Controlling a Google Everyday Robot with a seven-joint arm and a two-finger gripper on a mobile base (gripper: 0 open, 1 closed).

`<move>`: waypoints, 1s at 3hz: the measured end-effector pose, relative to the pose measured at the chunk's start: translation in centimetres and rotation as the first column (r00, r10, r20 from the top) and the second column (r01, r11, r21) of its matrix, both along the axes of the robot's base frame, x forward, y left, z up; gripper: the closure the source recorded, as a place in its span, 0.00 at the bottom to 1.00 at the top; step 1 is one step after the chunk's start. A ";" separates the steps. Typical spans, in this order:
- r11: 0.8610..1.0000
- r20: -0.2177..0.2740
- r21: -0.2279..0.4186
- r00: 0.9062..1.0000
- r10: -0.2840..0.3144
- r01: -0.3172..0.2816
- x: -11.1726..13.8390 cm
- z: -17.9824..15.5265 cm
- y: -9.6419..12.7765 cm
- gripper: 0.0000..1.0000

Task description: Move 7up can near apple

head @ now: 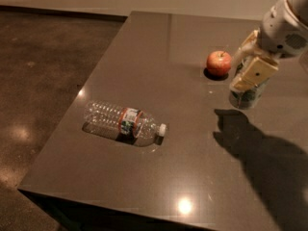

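At the right of the dark bench (168, 47), the pincer (244, 81) grips the can (246, 100) upright, a finger on either side, just right of the apple (219, 63) and not touching it. Well apart, toward the front left, a clear bottle (122, 121) lies on its side.

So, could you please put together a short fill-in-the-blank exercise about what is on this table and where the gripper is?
1. The clear plastic bottle lies on its ____ on the table.
2. The apple is mostly ____ in colour.
3. The gripper is closed on the 7up can, which in the camera view sits just to the ____ of the apple.

Missing words: side; red; right.
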State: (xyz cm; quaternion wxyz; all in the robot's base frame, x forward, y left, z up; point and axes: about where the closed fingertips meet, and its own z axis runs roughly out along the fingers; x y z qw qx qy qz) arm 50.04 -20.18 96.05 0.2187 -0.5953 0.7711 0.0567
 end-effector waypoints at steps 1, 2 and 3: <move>0.997 0.015 0.014 0.997 -0.073 0.073 4.9 1.1 -1.4 1.00; 0.993 0.022 0.032 0.993 -0.118 0.117 8.6 0.9 -2.8 1.00; 0.986 -0.001 0.050 0.987 -0.158 0.158 11.0 -0.5 -4.0 1.00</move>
